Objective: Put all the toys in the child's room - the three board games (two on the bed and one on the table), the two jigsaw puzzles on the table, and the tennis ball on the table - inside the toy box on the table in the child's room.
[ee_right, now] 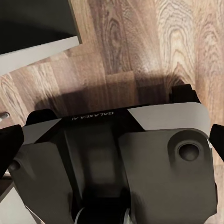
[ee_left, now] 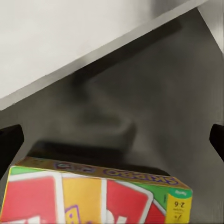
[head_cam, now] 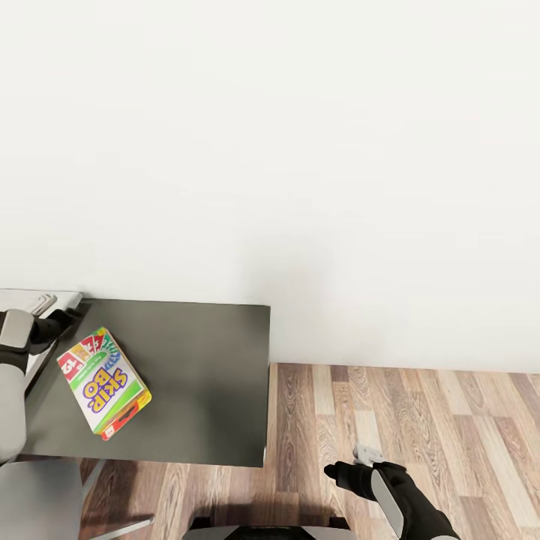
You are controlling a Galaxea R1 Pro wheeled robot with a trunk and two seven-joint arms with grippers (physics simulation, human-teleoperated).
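One board game, a flat box lettered "SKIP BO" (head_cam: 105, 382), lies on the lower dark grey section of the table (head_cam: 202, 375), near its left side. My left gripper (head_cam: 69, 321) hovers just behind the box's far left corner, and is open. In the left wrist view the box's end (ee_left: 98, 196) lies close below the gripper (ee_left: 112, 142), with the fingertips (ee_left: 9, 145) spread wide and nothing between them. Low over the wood floor to the right of the table, my right gripper (head_cam: 343, 475) stands open and empty; its wrist view has it (ee_right: 112, 140) looking down on my own base (ee_right: 116, 158).
A plain white wall rises directly behind the table. The light grey desk top (head_cam: 37, 298) begins at the far left. Wood-plank floor (head_cam: 420, 427) spreads right of the table's right edge. My base (head_cam: 262, 529) is at the bottom, and a grey seat-like surface (head_cam: 37, 499) lies lower left.
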